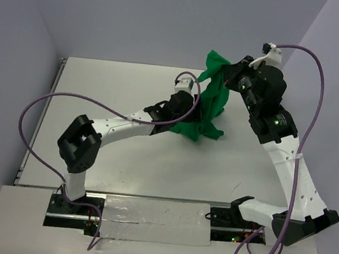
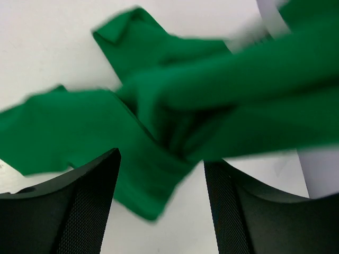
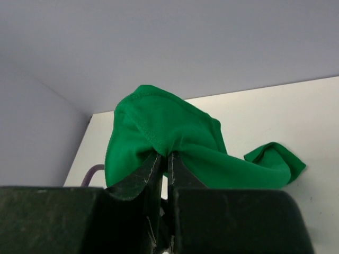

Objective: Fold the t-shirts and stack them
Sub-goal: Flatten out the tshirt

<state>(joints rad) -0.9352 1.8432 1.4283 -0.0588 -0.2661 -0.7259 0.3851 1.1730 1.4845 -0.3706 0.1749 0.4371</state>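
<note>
The bright green t-shirt [image 1: 212, 104] hangs bunched from my right gripper [image 1: 228, 69], which holds it up above the far right part of the table; its lower end rests on the table. In the right wrist view the right gripper [image 3: 164, 154] is shut on a fold of the t-shirt [image 3: 159, 127]. My left gripper [image 1: 191, 102] is low beside the hanging cloth. In the left wrist view its fingers [image 2: 90, 185] stand apart around the gap [image 2: 161, 174], open, with the t-shirt [image 2: 159, 106] just ahead and a corner dangling between them, not gripped.
The white table [image 1: 123, 158] has a dark slot along its left edge [image 1: 39, 118]. Grey walls stand behind and to the right. A purple cable [image 1: 41, 124] loops off the left arm, another over the right arm [image 1: 319, 76].
</note>
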